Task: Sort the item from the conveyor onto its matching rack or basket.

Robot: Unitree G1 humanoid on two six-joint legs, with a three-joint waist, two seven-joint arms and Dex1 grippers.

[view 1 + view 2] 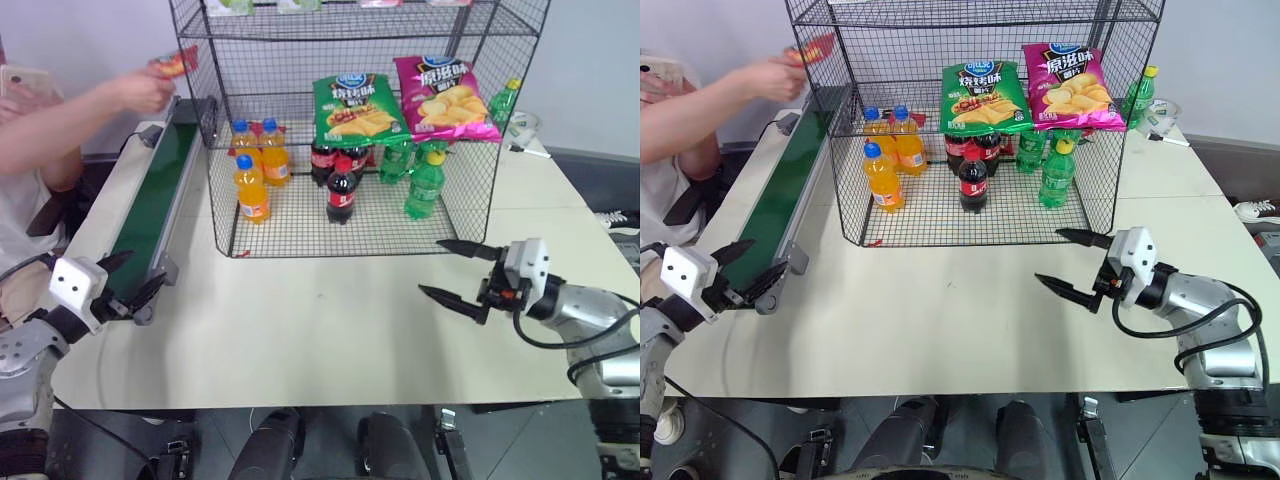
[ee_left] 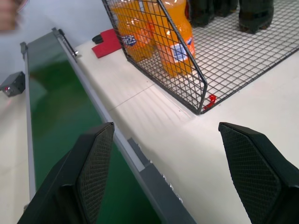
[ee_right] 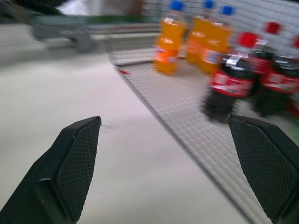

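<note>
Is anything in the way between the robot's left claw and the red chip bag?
The red bag is in a person's hand above the belt's far end. Bare green conveyor lies between it and the open left gripper.

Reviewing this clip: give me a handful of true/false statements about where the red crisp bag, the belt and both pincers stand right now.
1. The red crisp bag lies on the conveyor. False: a person's hand holds it above the belt's far end.
2. Both pincers are open and hold nothing. True: left pincer, right pincer.
3. The green bag and magenta bag sit inside the wire rack. True.
4. The right pincer is closed on a cola bottle. False: it hovers over bare table outside the rack.
5. The orange bottles stand outside the rack. False: inside.
</note>
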